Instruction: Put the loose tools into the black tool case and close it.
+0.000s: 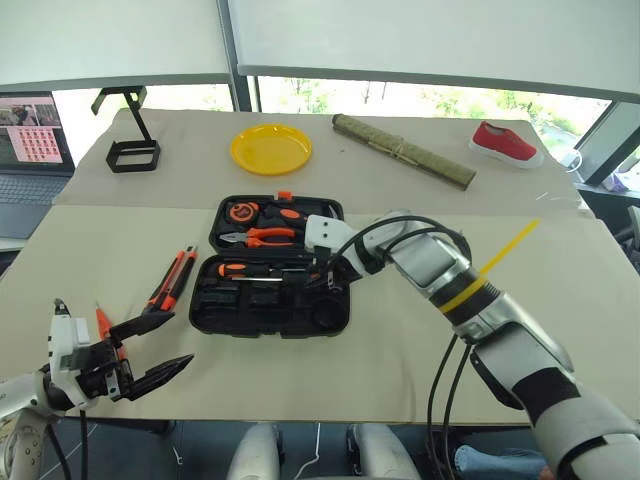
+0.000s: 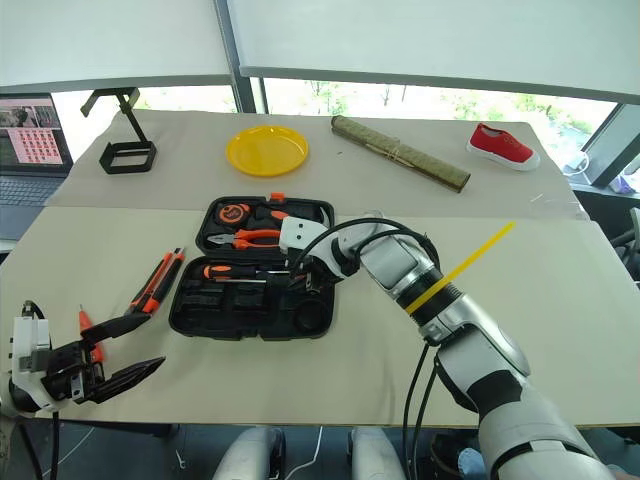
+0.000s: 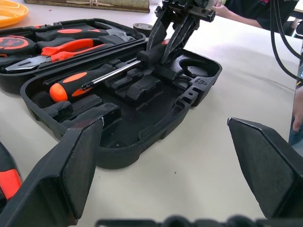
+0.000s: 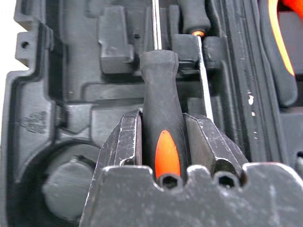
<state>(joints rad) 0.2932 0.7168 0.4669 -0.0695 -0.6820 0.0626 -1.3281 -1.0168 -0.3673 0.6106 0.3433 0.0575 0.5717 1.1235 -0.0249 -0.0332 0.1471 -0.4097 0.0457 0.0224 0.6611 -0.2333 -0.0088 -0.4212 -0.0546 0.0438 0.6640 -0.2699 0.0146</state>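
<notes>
Screwdriver (image 4: 161,118) — clamped by right gripper (image 4: 163,142) — shaft pointing along case (image 3: 118,142).

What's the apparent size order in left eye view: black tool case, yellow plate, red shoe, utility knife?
1. black tool case, clearly largest
2. yellow plate
3. red shoe, slightly smaller than the plate
4. utility knife, long but thinnest

Plate and shoe sit farther back, so they look smaller than they would nearer.

Office: laptop (image 1: 30,150), big windows (image 1: 400,100)
</notes>
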